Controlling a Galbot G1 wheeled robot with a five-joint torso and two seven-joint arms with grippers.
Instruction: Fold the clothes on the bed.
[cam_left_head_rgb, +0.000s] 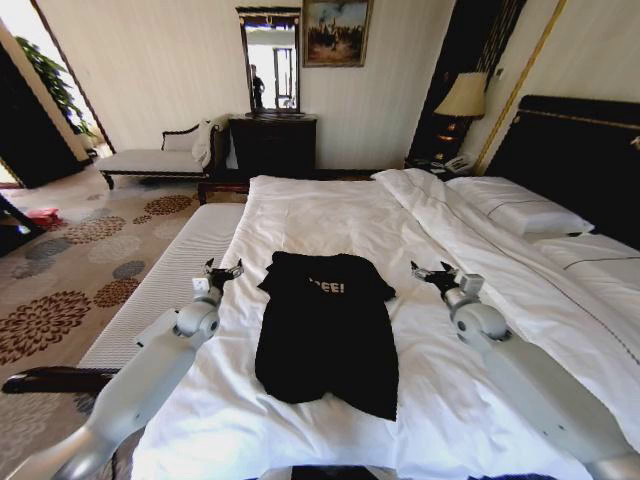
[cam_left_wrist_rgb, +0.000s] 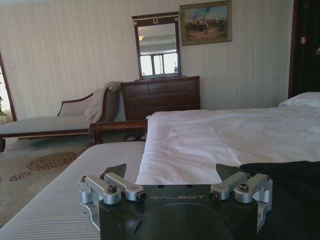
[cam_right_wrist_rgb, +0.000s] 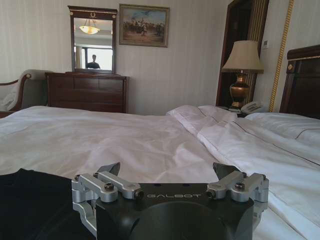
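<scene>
You had the left gripper (cam_left_head_rgb: 222, 272) moving low over the white duvet (cam_left_head_rgb: 330, 215), just beside the left shoulder of the black top (cam_left_head_rgb: 325, 335), with its fingers spread wide and nothing between them. That looked like a passing position: open and level with the garment's upper corner, on its way back toward the hem.

The top itself lay flat on the bed (cam_left_head_rgb: 590, 160) in front of you, roughly midway between the two arms, chest up with part of its white lettering showing. It seemed already smoothed out, hem toward you, so neither side had yet been folded over.

Your right gripper (cam_left_head_rgb: 438, 275) mirrored the left one, passing near the garment's right shoulder but apart from it, fingers likewise spread and empty. In the right wrist view the dark cloth showed just beside that gripper (cam_right_wrist_rgb: 170, 172). I judged the symmetric placement was just both grippers passing the shoulders on their way back toward the hem.
</scene>
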